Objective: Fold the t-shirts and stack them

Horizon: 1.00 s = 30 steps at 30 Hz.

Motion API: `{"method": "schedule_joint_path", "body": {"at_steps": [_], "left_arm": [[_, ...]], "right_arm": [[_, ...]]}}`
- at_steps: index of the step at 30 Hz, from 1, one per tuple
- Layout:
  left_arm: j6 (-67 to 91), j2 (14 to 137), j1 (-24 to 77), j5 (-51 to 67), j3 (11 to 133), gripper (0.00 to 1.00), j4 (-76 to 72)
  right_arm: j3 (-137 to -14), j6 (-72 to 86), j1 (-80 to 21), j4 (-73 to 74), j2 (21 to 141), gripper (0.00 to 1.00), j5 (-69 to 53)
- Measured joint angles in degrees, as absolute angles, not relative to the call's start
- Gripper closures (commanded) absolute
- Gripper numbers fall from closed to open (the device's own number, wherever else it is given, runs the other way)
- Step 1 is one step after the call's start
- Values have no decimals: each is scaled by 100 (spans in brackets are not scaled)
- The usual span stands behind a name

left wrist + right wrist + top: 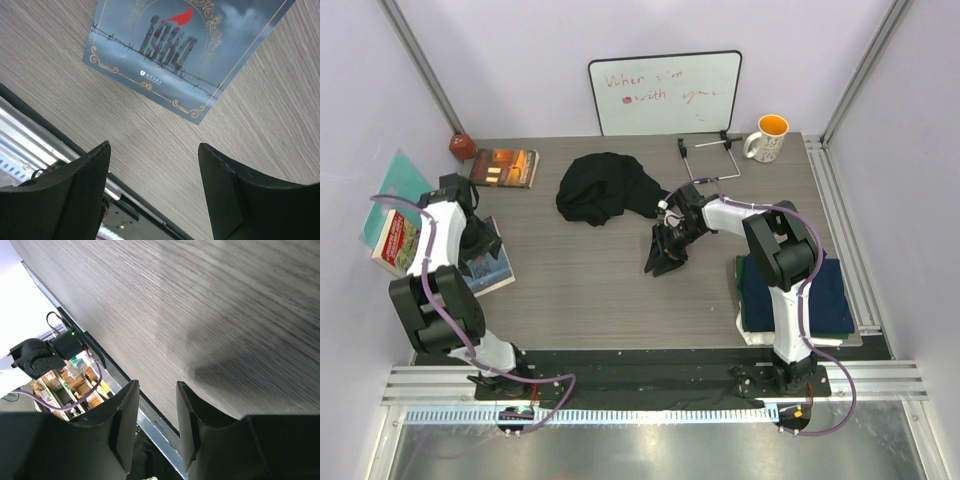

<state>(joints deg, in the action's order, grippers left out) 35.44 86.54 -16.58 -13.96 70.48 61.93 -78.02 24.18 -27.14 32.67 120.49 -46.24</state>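
On the bench (pixel 580 290), toward its back edge, lies the black shirt (pixel 603 188), a soft, crumpled heap with no hem or sleeve laid out. Just right of it and nearer the arms, the right fingers (pixel 122 430) hang spread and empty over bare matte woodgrain. Well left of the shirt, the left fingers (pixel 85 185) are also spread and hold nothing, above a glossy, hard-cornered book (pixel 180 50). Well right of the shirt sits the folded stack (pixel 825 290), flat and squared, navy on top. The risk, I judge, is that a pinch on such bunched, limp cloth catches several layers, so a lift drags the whole lump. A low left reach could snag the slick book.
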Motion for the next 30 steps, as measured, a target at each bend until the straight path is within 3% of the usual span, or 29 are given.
{"method": "schedule_joint_path", "body": {"at_steps": [11, 19, 30], "left_arm": [[3260, 8914, -1852, -1334, 6899, 28, 6954], [3232, 8879, -2252, -1151, 5979, 29, 6899], [3391, 9428, -2305, -1083, 5977, 29, 6499]], "right_arm": [[-7800, 2416, -2714, 3253, 12049, 59, -4624], [-7800, 2416, -2714, 3253, 12049, 59, -4639], [-7800, 2416, -2670, 3251, 12049, 59, -4663]]}}
